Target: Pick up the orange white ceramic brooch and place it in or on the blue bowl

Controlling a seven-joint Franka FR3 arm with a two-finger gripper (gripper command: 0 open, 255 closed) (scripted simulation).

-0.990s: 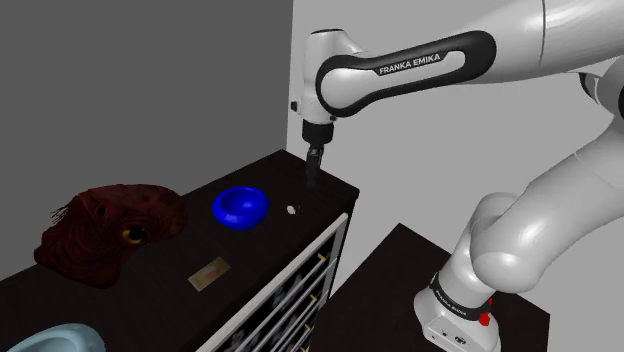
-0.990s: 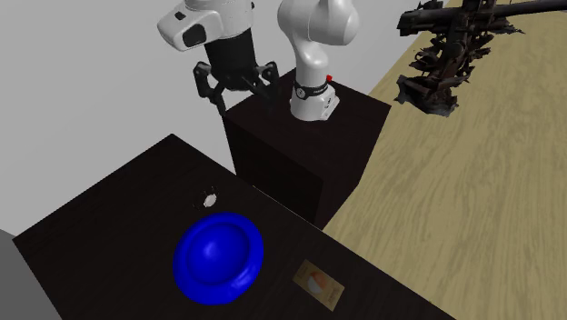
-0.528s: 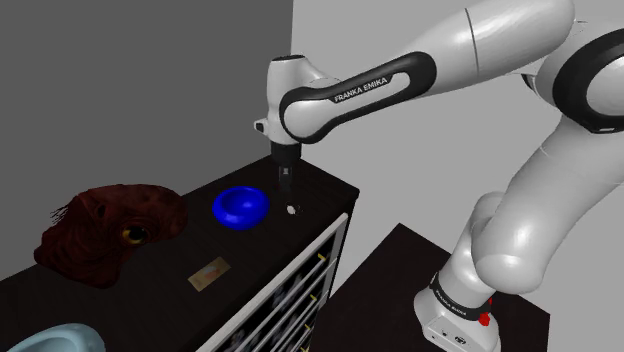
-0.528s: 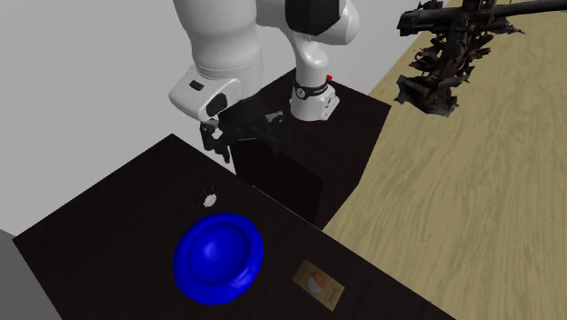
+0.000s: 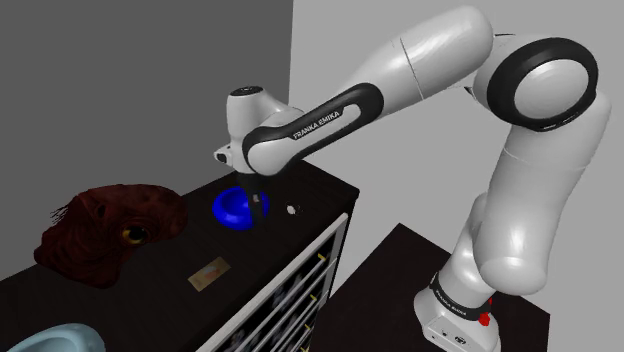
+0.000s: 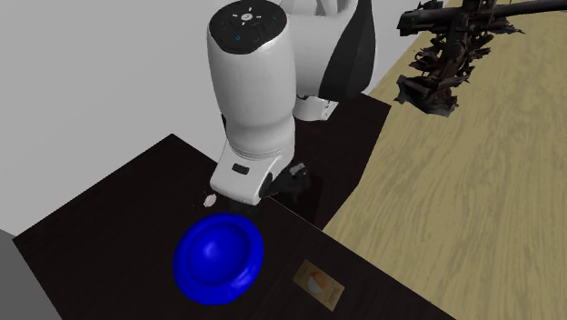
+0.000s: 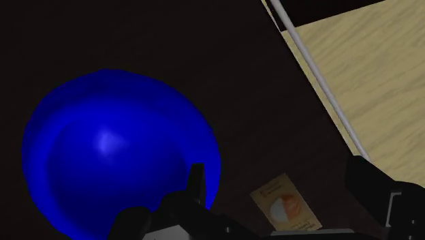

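Note:
The brooch is the small tan card with an orange and white design lying on the dark cabinet top, a short way to the shoulder view's lower left of the blue bowl. In the second exterior view a small pale object peeks out beside the white hand, just beyond the bowl. My gripper hangs low over the bowl's rim on the pale object's side. In the wrist view its fingers stand wide apart with nothing between them, so my gripper is open. The bowl lies just off one fingertip.
A brown creature head sits on the cabinet at the shoulder view's left. The brooch lies near the front edge, and a pale blue dish is at the lower left corner. The cabinet corner drops off close to the small pale object.
The arm has swung down and to the shoulder view's left, from above the cabinet's far corner, past the small pale object, to the bowl's rim. The brooch and bowl have not moved.

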